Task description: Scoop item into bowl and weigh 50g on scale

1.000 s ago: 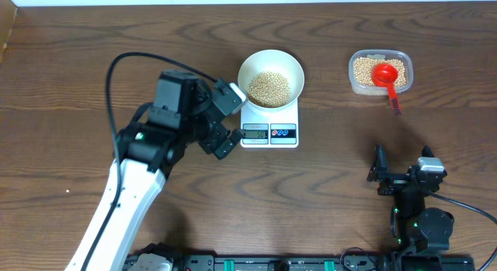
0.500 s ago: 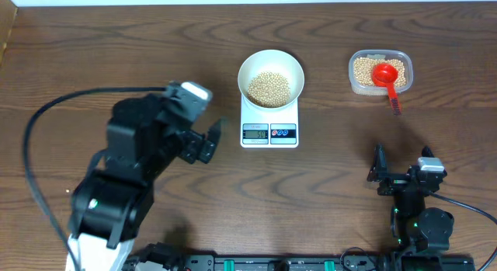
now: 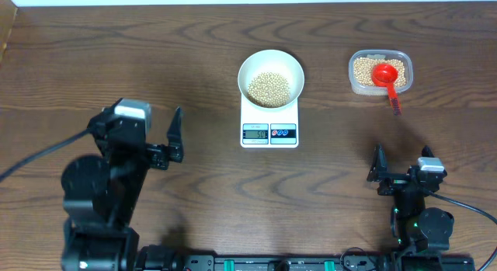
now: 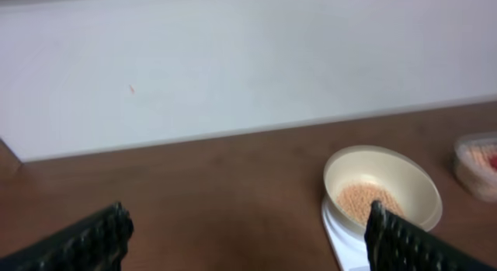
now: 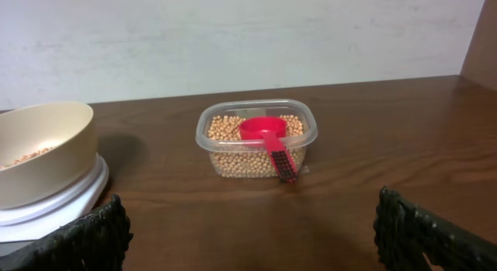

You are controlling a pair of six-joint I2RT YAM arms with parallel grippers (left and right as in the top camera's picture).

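White scale point(image 3: 269, 125) is lying on the desk point(image 3: 78, 61), long axis running front to back, display at the near end, bearing the bowl point(image 3: 270, 61) of beans point(image 3: 268, 88). Left tool point(image 3: 172, 139) and right tool point(image 3: 400, 167) are gaping wide, empty.

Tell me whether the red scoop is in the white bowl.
No, the scoop rests in the clear tub, apart from the bowl.

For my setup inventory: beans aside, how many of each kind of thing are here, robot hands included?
Bowls: 1, the white bowl
Tubs: 1, the clear tub
Scales: 1, the scale
Scoops: 1, the red scoop
Hands: 2, the left hand and the right hand
Total: 6
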